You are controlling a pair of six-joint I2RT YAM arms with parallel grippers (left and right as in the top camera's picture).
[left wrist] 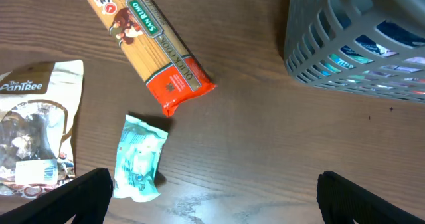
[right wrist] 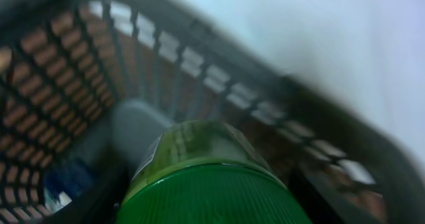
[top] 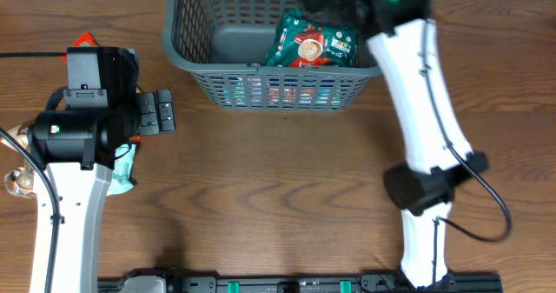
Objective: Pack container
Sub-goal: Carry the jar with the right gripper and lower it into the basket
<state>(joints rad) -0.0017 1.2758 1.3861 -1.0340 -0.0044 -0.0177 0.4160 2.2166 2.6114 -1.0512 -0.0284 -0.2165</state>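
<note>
Right wrist only: green-capped jar [right wrist: 212, 177]

On the left wrist view you can read the long orange-and-red pasta packet [left wrist: 143, 41]. Its green label band says "SAN REMO", "QUICK COOK" runs further along the packet, and "3min" stands near its upper end. On the pale pouch [left wrist: 36, 127] at the left edge you can read "The PanTree"; the white sticker lower down on it is too small to read. The small teal packet [left wrist: 138, 157] carries print that you cannot make out. In the overhead view, the green bag [top: 314, 43] in the container [top: 187, 63] shows a round red emblem, but its lettering is illegible. The label on the green-lidded jar [right wrist: 206, 177] is blurred.
</note>
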